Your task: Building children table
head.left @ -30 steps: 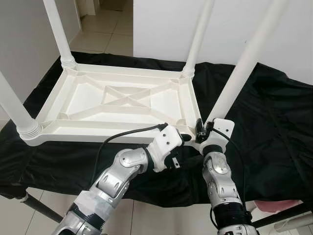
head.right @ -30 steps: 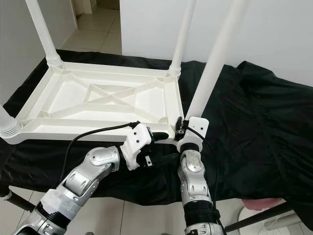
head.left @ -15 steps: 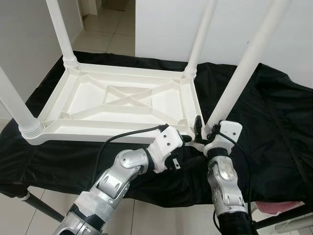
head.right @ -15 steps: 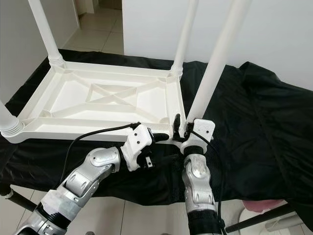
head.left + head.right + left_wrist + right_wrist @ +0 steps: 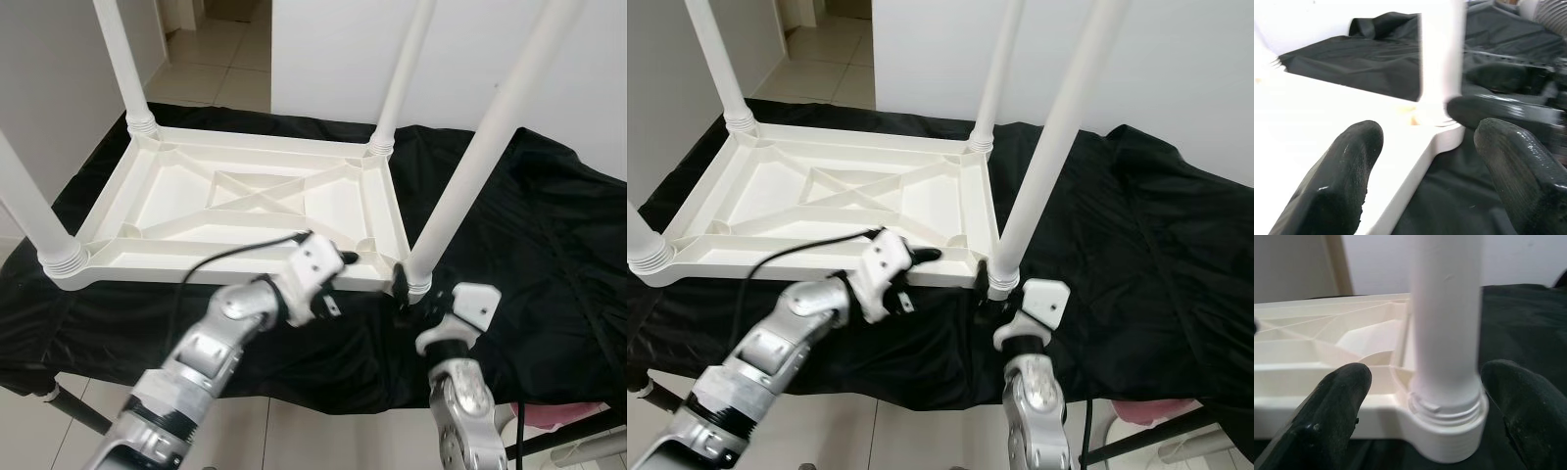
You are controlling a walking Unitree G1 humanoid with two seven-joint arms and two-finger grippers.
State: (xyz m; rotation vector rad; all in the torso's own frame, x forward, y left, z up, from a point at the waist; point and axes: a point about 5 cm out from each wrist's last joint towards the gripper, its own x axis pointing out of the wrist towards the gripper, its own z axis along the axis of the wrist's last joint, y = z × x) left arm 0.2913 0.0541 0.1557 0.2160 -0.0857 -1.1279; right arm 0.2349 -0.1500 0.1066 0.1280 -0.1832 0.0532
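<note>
A white-walled room with a tiled floor [image 5: 211,59] holds a counter draped in black cloth [image 5: 549,255]. On the cloth lies a white plastic children's table [image 5: 245,211], upside down, its ribbed underside facing up. Four white legs stand up from its corners. The near right leg [image 5: 470,166] rises from the corner closest to the robot, with its ribbed collar seated in the socket.

The right gripper [image 5: 404,290] sits low at that corner, open, one black finger on each side of the leg base and not touching it, as the right wrist view shows. The left gripper [image 5: 338,262] hovers over the table's near rim, just left of the same corner, also open and holding nothing.

The risk, as I judge it, is the leg not being fully screwed or pressed home. It stands as straight as the others, but it may still be loose. If either gripper bumps it, the leg could tip out or jam crooked. A push on the rim could also slide the light table across the slippery cloth toward the counter's edge.
</note>
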